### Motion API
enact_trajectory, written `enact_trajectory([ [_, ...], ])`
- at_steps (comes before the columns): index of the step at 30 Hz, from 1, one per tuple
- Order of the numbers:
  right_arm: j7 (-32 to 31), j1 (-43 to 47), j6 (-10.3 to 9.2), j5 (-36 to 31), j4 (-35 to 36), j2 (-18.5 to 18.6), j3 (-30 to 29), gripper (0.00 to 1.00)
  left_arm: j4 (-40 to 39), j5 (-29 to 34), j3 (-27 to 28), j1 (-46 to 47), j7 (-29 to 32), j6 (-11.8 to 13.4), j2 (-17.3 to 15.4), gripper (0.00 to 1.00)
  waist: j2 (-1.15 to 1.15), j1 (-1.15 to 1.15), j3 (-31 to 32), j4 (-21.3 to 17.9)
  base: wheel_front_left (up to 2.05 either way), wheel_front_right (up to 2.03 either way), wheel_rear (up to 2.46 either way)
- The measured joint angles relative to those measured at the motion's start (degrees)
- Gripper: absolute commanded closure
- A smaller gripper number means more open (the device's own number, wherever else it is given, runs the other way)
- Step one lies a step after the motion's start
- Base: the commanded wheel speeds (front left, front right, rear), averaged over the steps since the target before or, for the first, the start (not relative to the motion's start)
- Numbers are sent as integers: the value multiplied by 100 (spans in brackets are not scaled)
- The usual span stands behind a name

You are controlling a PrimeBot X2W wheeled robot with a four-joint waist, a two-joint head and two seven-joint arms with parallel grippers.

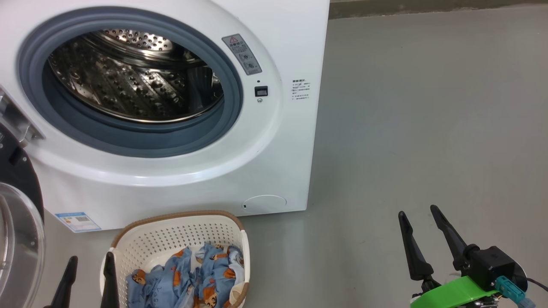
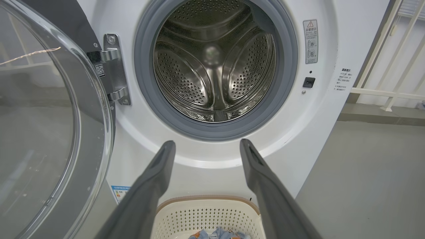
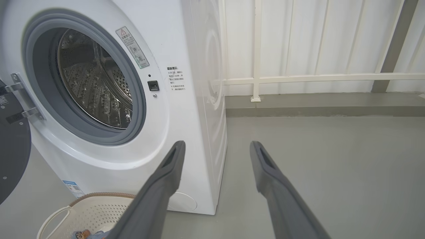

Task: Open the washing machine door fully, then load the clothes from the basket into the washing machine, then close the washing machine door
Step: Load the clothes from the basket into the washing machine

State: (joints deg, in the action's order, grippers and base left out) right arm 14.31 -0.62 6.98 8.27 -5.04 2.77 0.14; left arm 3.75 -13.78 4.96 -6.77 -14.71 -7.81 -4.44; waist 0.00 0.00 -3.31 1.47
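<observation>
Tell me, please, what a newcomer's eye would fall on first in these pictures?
The washing machine dominates the upper left of the head view, its door swung open at the far left and its steel drum exposed. At its foot sits a cream basket holding blue bear-print clothes.

Red warning triangle [image 2: 310, 24] on grey sticker [image 2: 310, 46], washing machine [image 2: 318, 129] front; smaller print unreadable.

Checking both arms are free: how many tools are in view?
2: left tool, open and empty, lower left by the basket; right tool, open and empty, lower right over the floor.
</observation>
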Motion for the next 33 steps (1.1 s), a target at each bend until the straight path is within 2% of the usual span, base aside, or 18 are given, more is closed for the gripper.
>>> enact_trajectory([
  [12,0,-1,0,0,-20,0,0,0,5,-26,-89,0,0,0,-1,0,0,0,-52,-18,0,0,0],
  [20,0,-79,0,126,-30,1,35,0,178,-320,-287,174,0,0,-56,0,0,0,-359,-45,0,0,0],
  [28,0,-307,0,209,-30,1,90,0,554,-650,-454,583,0,0,-183,0,0,0,-807,-98,0,0,0],
  [33,0,-446,0,210,-5,2,156,0,957,-942,-611,900,0,0,-433,0,0,0,-1131,-166,0,0,0],
])
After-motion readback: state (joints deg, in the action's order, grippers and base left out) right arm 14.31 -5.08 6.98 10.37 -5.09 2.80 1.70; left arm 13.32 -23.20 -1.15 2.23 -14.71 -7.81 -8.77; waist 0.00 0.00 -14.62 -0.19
